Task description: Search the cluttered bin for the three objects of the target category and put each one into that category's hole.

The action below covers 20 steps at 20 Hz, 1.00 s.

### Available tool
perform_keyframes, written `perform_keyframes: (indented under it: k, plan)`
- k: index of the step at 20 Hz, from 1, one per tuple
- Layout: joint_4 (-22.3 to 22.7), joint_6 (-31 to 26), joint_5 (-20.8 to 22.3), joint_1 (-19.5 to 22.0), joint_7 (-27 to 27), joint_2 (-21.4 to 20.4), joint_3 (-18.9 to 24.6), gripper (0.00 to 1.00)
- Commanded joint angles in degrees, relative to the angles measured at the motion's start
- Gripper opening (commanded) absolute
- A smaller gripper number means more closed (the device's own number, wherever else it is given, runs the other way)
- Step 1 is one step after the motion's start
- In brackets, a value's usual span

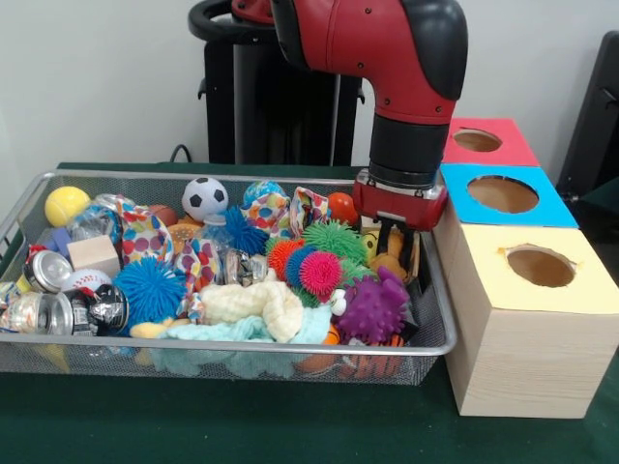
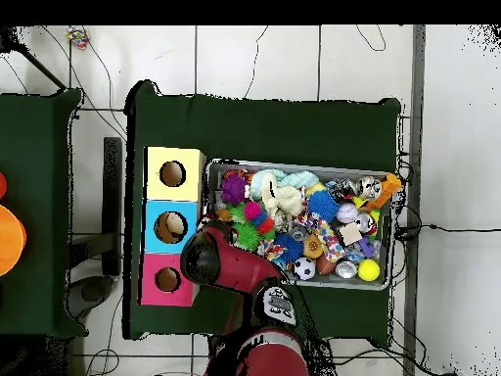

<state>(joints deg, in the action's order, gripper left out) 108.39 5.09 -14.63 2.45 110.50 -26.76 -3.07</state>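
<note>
cluttered bin [image 1: 19, 208]: claw [image 1: 395, 244] down inside at a yellow-orange plush [image 1: 388, 261], grip unclear; we judge red hole [image 1: 477, 141] unfed.

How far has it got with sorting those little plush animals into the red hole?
Done: nothing confirmable; the red hole looks dark, its box's inside hidden. In hand: the gripper is down in the wire bin, at the end beside the boxes, over a yellow-orange plush; whether it grips it is unclear. Left: carrying that one over and finding the others.
</note>
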Motion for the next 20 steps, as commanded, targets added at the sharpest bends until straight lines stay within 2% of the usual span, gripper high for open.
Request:
perform_keyframes:
  k: [1,6,9,12,15,20]
  plan:
    - [-3.9,-3.2,1.9,0.8,6.0,0.5,5.5,0.00]
    - [1.2,-4.9,2.5,0.5,7.5,-7.2,4.9,0.00]
    - [4.0,-7.5,0.9,0.0,9.3,-11.2,4.3,0.00]
    - [5.3,-7.8,0.7,1.2,9.8,-13.0,5.1,0.00]
    - [6.6,-6.6,2.3,4.2,9.0,-14.1,7.0,0.00]
    - [5.5,-6.4,4.8,8.7,5.7,-14.0,8.0,0.00]
